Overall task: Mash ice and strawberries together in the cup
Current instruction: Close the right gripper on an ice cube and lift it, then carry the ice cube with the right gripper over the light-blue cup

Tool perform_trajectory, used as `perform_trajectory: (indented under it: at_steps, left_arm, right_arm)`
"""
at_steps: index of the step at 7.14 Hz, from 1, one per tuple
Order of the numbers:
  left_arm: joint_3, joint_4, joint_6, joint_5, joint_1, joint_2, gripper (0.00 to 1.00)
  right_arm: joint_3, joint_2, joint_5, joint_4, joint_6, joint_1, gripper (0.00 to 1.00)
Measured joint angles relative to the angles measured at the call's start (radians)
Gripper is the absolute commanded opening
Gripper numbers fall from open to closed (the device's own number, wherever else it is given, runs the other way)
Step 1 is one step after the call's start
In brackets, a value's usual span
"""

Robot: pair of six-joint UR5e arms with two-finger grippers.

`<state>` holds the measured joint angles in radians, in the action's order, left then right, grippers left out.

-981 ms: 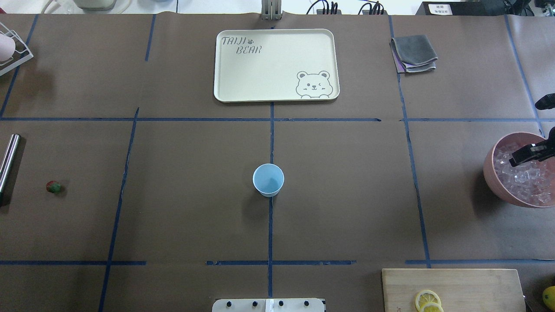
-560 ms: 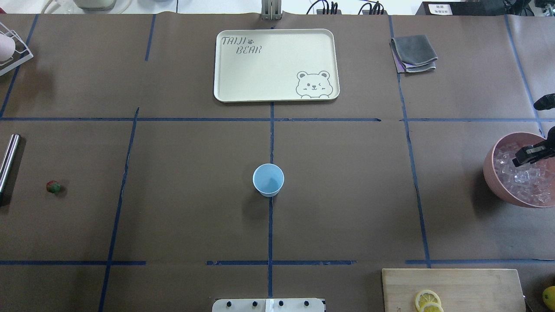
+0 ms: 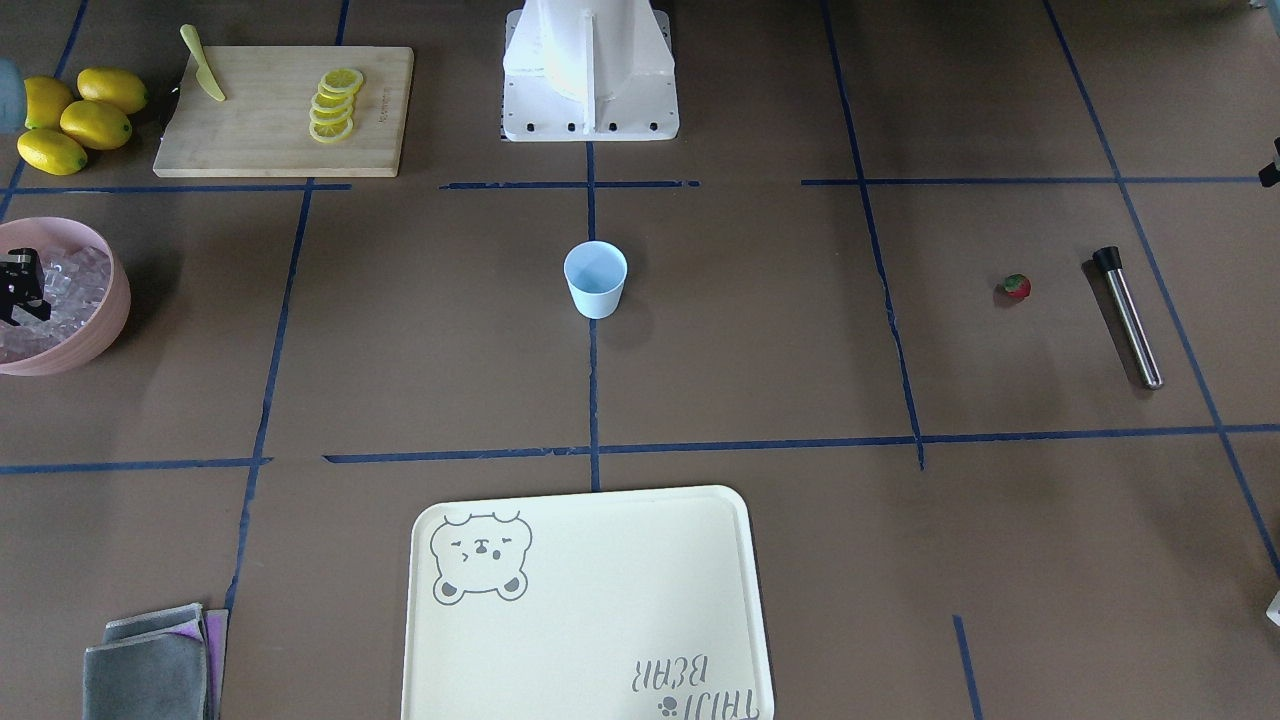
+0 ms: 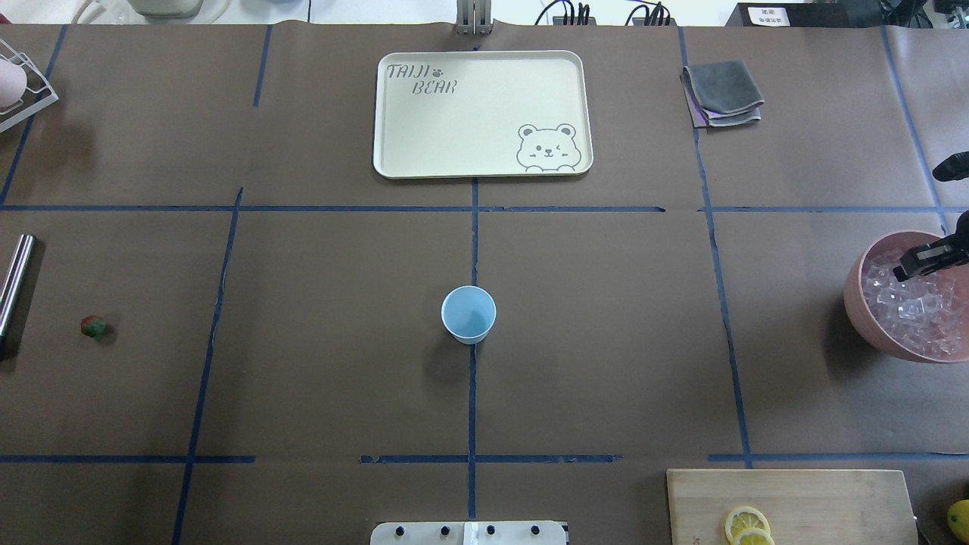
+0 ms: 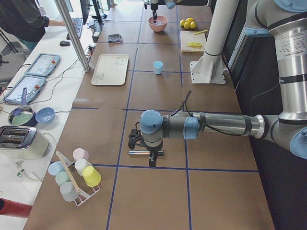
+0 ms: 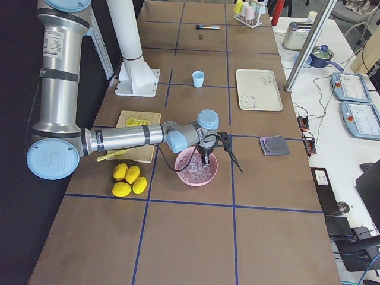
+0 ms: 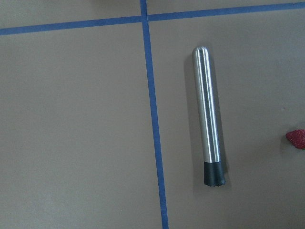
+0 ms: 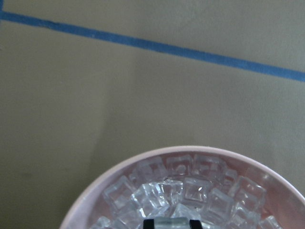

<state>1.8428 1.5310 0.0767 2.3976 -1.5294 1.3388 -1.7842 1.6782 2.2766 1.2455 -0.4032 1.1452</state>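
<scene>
Handling first. The cup [image 4: 468,315] stands upright and empty mid-table. It's a thin plastic tumbler, so I'd guess it's light and tippy; something has to hold its wall once the mashing starts. The strawberry [image 4: 93,326] lies on the table well off to the cup's left. It's probably soft and bruises easily, so pinch it gently across the red body, not the leaves. The ice [image 4: 912,310] is heaped in a pink bowl [image 4: 854,299] far to the cup's right. It's hard, wet-looking and likely slippery, best squeezed on flat opposite faces. The right gripper [image 4: 906,269] hangs over that bowl, and the wrist view suggests its fingers are pinched on one cube. The left gripper [image 5: 149,158] is over a steel muddler [image 7: 208,124] just past the strawberry; can't tell whether it's apart or together.

Counts:
- **Nearer than the cup:** one cutting board [image 4: 833,499], a few overlapping lemon slices [image 4: 746,524], four lemons [image 6: 133,174].
- **Level with the cup:** one cup, one strawberry, one muddler, one bowl, too many cubes to count.
- **Beyond the cup:** one tray [image 4: 481,113], a folded cloth pile [image 4: 721,92].
</scene>
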Motion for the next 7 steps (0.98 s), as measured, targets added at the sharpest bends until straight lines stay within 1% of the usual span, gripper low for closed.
perform_trajectory:
  at_steps: [2,3,4,5,6,7]
  left_arm:
    - [0.001,0.0,0.0,0.0,0.001,0.0,1.0]
    - [0.003,0.001,0.0,0.0,0.001,0.001,1.0]
    - [0.003,0.002,0.0,0.0,0.001,0.002,1.0]
    - [0.005,0.002,0.0,0.0,0.001,0.004,1.0]
    - [0.007,0.003,0.0,0.0,0.001,0.005,1.0]
    - [0.008,0.003,0.0,0.0,0.002,0.006,1.0]
  right_arm:
    - [-0.063,-0.052,0.03,0.025,-0.065,0.05,0.0]
    - [-0.092,-0.107,0.031,0.05,-0.142,0.04,0.0]
    - [-0.109,-0.184,0.028,0.085,-0.208,-0.006,0.0]
    - [-0.117,-0.296,0.011,0.154,-0.28,-0.077,0.0]
    - [-0.12,-0.412,-0.044,0.231,-0.378,-0.172,0.0]
    - [-0.119,-0.508,-0.134,0.289,-0.49,-0.287,0.0]
